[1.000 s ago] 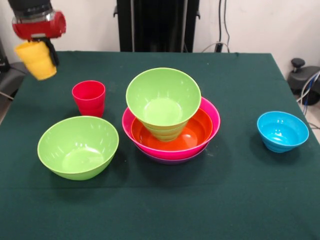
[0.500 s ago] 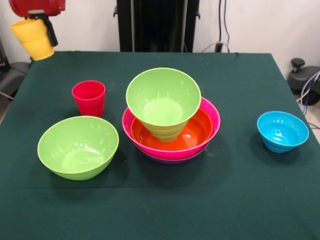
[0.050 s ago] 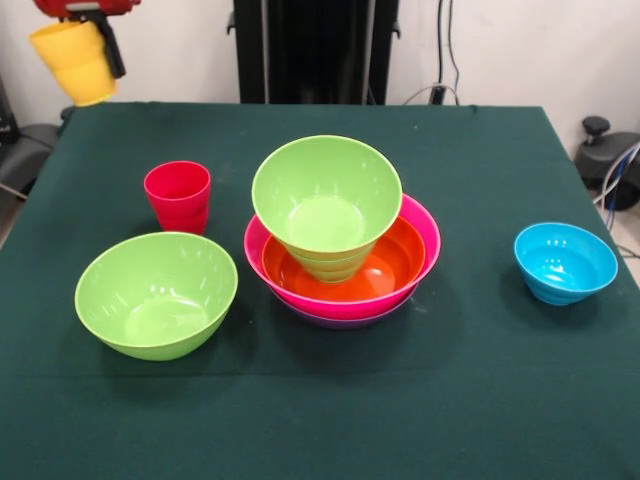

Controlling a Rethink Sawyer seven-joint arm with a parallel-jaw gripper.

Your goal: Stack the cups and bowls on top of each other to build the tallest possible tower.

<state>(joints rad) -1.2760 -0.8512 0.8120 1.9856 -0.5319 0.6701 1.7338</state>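
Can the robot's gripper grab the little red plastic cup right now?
Probably not yet: the gripper is already holding the yellow plastic cup up high. Nothing covers the red plastic cup, which stands by itself on the table.

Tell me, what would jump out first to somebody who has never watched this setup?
Probably the tower in the middle of the green table: a lime green bowl standing in an orange bowl nested inside a pink bowl. Next, the yellow cup held in the air by the gripper at the top left corner, above a red cup standing on the table.
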